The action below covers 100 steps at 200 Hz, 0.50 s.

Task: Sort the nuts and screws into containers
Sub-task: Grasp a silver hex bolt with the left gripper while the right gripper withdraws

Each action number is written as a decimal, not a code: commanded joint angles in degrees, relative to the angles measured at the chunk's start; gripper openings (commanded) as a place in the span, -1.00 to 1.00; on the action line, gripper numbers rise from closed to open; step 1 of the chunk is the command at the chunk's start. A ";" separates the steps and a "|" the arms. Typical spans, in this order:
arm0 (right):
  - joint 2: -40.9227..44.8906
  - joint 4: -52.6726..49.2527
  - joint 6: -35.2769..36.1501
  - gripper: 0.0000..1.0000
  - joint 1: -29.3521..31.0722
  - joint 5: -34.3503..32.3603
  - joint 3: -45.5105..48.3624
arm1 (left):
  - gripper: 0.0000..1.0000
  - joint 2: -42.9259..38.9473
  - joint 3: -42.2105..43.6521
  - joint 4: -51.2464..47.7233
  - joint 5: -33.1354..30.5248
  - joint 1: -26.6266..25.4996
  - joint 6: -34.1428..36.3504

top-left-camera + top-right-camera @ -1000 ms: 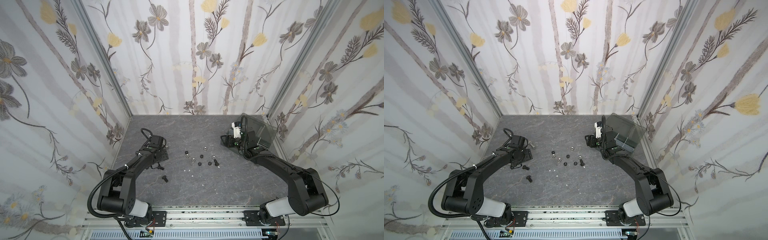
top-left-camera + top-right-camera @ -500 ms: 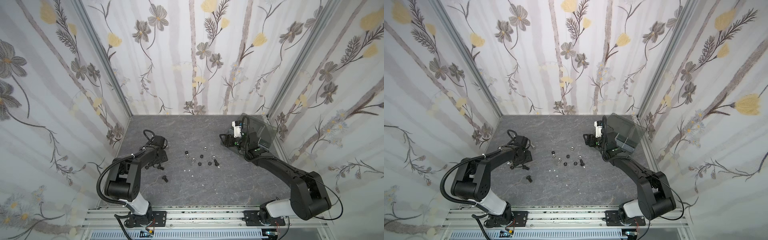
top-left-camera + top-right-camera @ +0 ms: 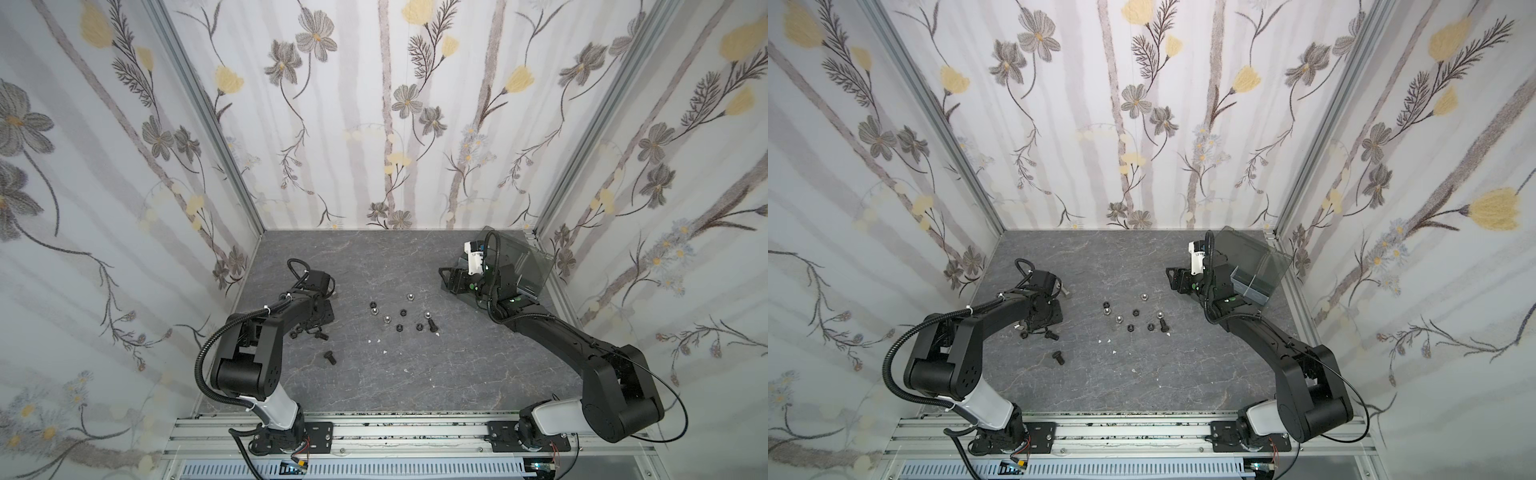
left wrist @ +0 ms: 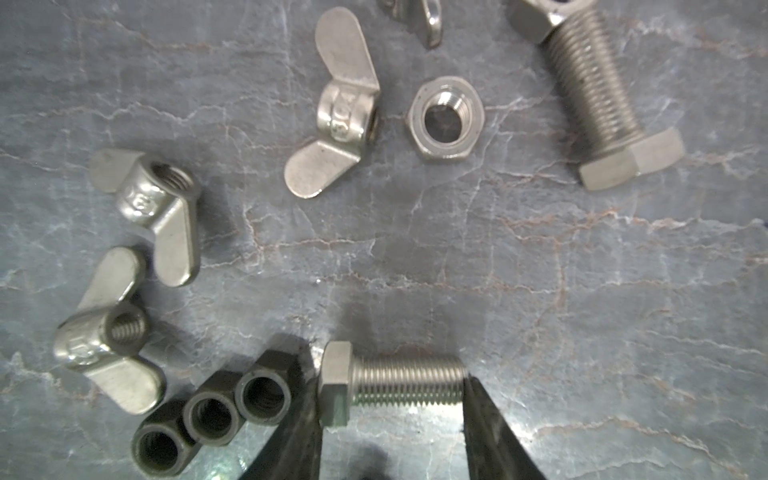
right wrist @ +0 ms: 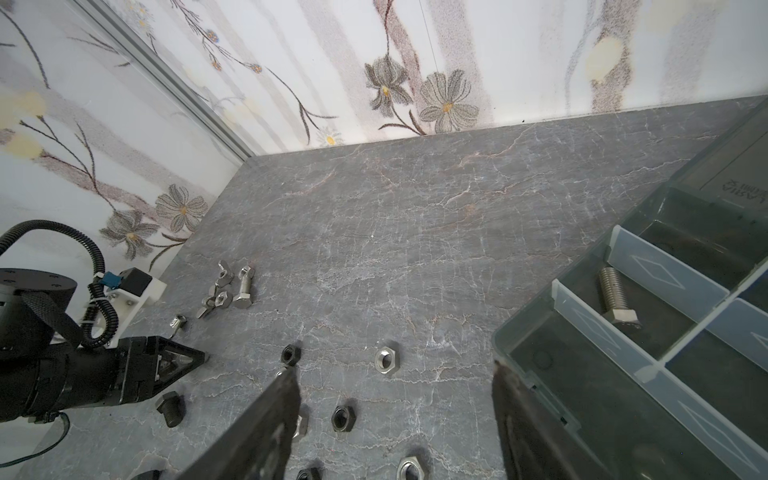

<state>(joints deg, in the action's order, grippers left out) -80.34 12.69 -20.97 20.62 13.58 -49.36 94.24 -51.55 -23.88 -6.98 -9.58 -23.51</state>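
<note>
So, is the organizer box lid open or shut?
Open: the lid stands raised, and a silver screw lies in an uncovered compartment of the box.

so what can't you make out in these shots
Left gripper: under the left arm in both top views; left wrist view leaves unclear whether it clamps the bolt.
Box: right wrist view's edge cuts part off; right arm and lid cover most in both top views.
White specks: too small.

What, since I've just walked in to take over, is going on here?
The left gripper brackets a silver bolt lying on the table, end to end; whether it pinches yet is unclear. The right gripper hangs open and empty beside the organizer box, where a second bolt lies in a compartment. Loose nuts lie mid-table.
</note>
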 commanded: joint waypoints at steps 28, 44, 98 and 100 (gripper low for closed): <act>0.88 2.25 -0.47 0.48 0.16 0.39 0.32 | -0.21 -0.29 -1.33 -0.26 0.54 -0.82 0.00; 1.14 2.18 -0.43 0.48 0.19 0.41 0.31 | -0.21 -0.84 -2.29 -1.30 -0.32 -2.06 -0.04; 2.86 2.67 -1.97 0.51 0.18 1.07 1.87 | -0.21 -2.68 -7.90 -4.87 -0.84 -8.74 -0.62; 2.96 2.77 -2.12 0.51 0.20 1.13 2.09 | -0.21 -2.59 -8.22 -4.97 -0.86 -9.06 -0.72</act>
<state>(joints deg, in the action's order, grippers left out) -78.54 13.13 -21.61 20.78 13.63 -48.71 92.03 -57.01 -26.94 -6.92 -15.92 -23.59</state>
